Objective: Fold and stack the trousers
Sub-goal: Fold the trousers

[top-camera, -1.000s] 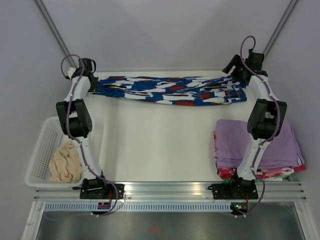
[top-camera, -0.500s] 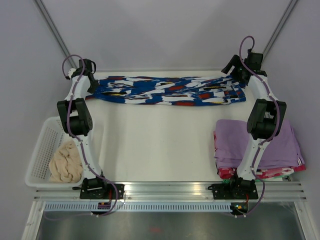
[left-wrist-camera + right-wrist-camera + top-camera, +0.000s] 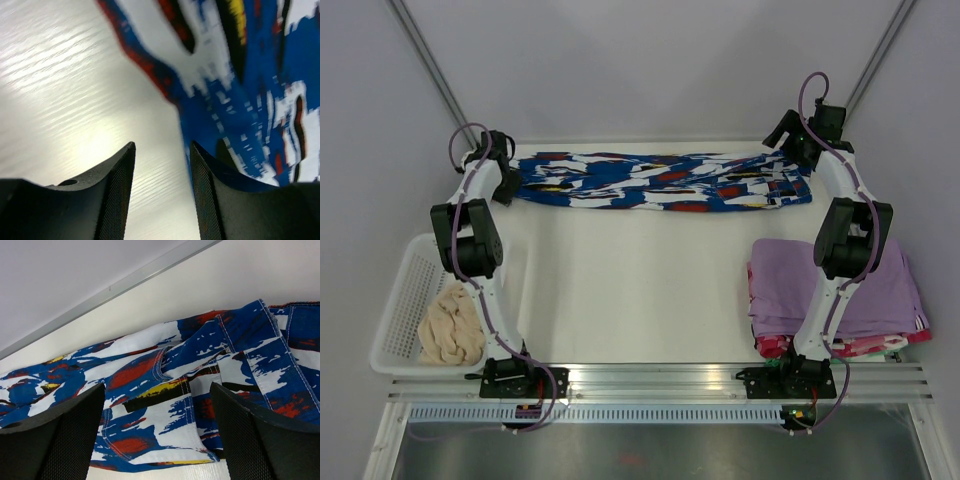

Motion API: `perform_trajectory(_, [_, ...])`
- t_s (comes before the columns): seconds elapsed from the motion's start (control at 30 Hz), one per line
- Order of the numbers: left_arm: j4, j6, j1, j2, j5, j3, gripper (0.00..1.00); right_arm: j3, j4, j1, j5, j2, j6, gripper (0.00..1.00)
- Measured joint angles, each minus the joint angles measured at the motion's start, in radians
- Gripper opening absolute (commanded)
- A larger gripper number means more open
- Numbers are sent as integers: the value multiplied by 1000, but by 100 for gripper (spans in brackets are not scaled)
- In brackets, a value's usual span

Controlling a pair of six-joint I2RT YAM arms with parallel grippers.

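Trousers [image 3: 660, 182] with a blue, white and black print lie flat in a long strip across the far side of the table [image 3: 640, 290] in the top view, running from left to right. The left gripper [image 3: 507, 180] is at the left end of the strip and the right gripper [image 3: 788, 140] is at the right end. On the near right, a pile of folded lilac clothes [image 3: 890, 285] sits by the right arm, well apart from the trousers. On the near left, a white basket [image 3: 400, 300] holds a cream fluffy bundle [image 3: 450, 328]. In the left wrist view, the left gripper's two black fingers [image 3: 117, 192] stand apart with only bare table between them. It has let go and holds nothing, and the edge of the trousers is just beside one finger. In the right wrist view, the right gripper's fingers [image 3: 65, 435] are spread very wide over the crumpled end of the trousers, near the far edge of the table, and they grip nothing.
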State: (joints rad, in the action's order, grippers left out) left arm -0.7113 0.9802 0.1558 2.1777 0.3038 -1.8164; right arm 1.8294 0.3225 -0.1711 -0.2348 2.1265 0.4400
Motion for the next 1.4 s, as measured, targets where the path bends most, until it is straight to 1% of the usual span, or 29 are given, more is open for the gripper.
perform_trajectory(0.1, [-1,6,0,-61,0,97,53,0,0,2,0,0,0,92])
perform_trajectory(0.23, [46,20,8,-85,-6,152,49,0,0,6,-1,3,1,92])
perform_trajectory(0.47, [262,32,61,-108,-22,333,49,0,1,10,-1,14,0,92])
perform_trajectory(0.67, [483,34,120,-168,-35,470,49,0,1,12,-3,16,1,92])
perform_trajectory(0.83, [617,34,146,-222,-69,525,48,-5,-1,17,-3,16,2,92])
perform_trajectory(1.0, [714,35,161,-232,-117,543,49,-8,0,25,-4,16,5,92])
perform_trajectory(1.23, [771,46,179,-230,-160,546,49,-10,0,29,-4,16,5,92])
perform_trajectory(1.4, [780,61,183,-207,-177,545,50,-10,0,30,-3,16,5,92])
